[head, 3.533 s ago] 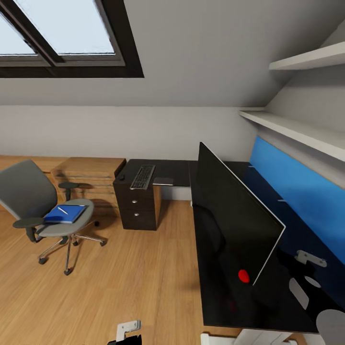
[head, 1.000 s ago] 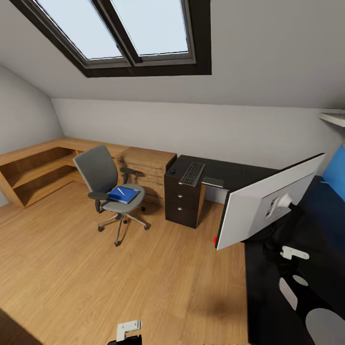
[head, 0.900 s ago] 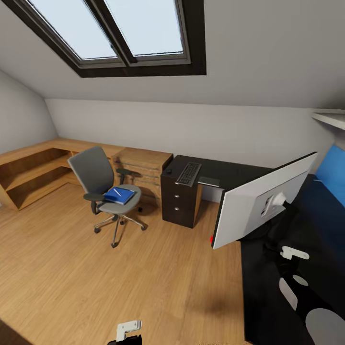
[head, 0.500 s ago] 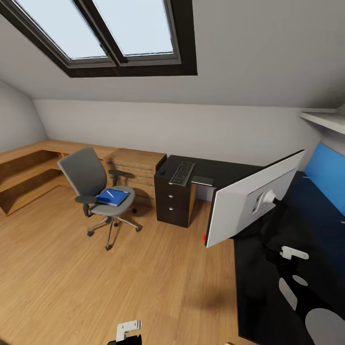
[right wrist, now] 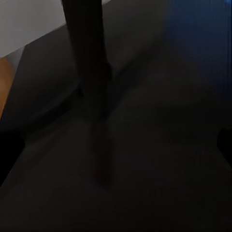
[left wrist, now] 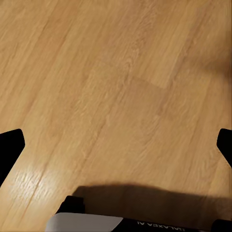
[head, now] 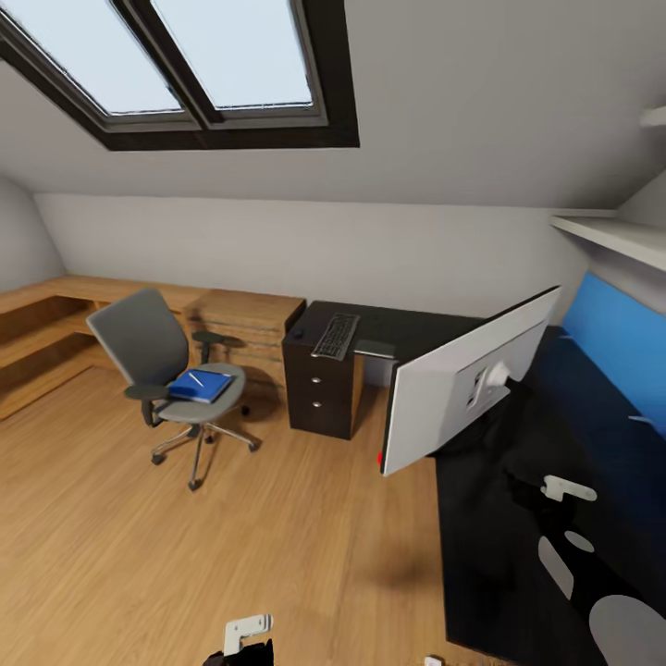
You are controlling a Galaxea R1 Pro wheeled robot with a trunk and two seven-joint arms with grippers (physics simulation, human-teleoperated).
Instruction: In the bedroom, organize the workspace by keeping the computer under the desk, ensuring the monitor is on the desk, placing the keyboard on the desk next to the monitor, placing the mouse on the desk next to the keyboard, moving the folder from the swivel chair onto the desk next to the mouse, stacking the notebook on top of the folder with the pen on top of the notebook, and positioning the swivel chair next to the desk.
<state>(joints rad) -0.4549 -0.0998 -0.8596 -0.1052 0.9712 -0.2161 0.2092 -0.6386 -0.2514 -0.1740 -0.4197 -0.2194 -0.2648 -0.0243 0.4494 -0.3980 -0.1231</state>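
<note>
The monitor (head: 462, 393) stands on the black desk (head: 490, 555) at the right, its pale back toward me. Its stem (right wrist: 89, 63) rises just ahead of my open right gripper (right wrist: 116, 145), which hovers low over the desk top (head: 566, 487). Far along the desk lie the keyboard (head: 336, 335), the small mouse (head: 298, 334) and a flat grey rectangle (head: 375, 349) that may be the notebook. The swivel chair (head: 148, 356) stands on the floor at the left with the blue folder (head: 202, 386) and the white pen (head: 196, 379) on its seat. My left gripper (left wrist: 116, 145) hangs open over bare floor (head: 242, 634). The computer is out of view.
A dark drawer cabinet (head: 319, 398) sits under the desk's far end. An oak drawer unit (head: 248, 324) and low oak shelving (head: 46, 314) line the back wall. A blue panel (head: 615, 351) backs the desk, white shelves (head: 610, 236) hang above it, and a skylight (head: 185, 65) is overhead. Oak floor (head: 231, 527) lies open between me and the chair.
The whole picture has drifted left as the camera turns. Since the oldest frame I see the monitor's pale back instead of its black screen. Both grippers keep their places in the picture.
</note>
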